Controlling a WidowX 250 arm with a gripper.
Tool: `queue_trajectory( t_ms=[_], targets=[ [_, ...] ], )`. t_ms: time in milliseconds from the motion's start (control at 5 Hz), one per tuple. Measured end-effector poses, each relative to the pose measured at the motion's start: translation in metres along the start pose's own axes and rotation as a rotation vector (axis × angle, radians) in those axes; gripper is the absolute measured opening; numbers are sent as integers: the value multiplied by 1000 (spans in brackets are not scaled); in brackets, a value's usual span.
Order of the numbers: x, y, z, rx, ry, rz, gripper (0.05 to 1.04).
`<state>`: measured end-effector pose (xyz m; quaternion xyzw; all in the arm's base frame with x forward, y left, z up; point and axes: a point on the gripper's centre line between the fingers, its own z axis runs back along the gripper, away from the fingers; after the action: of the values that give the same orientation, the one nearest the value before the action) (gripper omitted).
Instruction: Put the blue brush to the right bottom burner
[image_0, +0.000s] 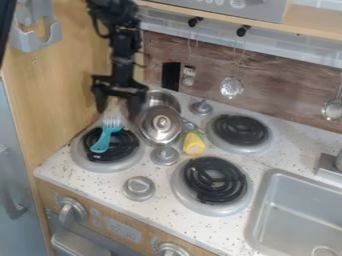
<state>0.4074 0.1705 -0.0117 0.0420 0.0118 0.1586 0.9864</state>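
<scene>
Above the back of the L burner (81, 157), my gripper (118, 106) hangs pointing down, jaws apart, w/ the bristle end of the brush (103, 139) just below, approx. btwn my tips as seen from the cam. Brush lies on the L burner's black coils, blue handle toward the front edge, pale bristles toward the back. Front R burner (181, 194), the target, has just its own coils, no brush. Back R burner (252, 148) is behind it. Just to the R of me is a metal pot (168, 98), w/ a round lid (152, 133) in front, overlapping it in view. Yellow toy (194, 145) lies near the lid, btwn burners; can't tell exactly what it is. Sink (294, 212) is at far R, front. Strainer (232, 87) hangs on the back wall, R of the pot.
</scene>
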Motion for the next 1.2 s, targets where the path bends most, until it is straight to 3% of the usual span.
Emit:
queue_trajectory(
  t_ms=[400,600,1000,1200],
  targets=[
    [-8,1,-35,-86,56,64,999],
    [-8,1,-36,-90,74,67,941],
    [-12,2,-41,-83,81,42,381],
    [-19,-4,-38,-87,70,6,324]
  ],
)
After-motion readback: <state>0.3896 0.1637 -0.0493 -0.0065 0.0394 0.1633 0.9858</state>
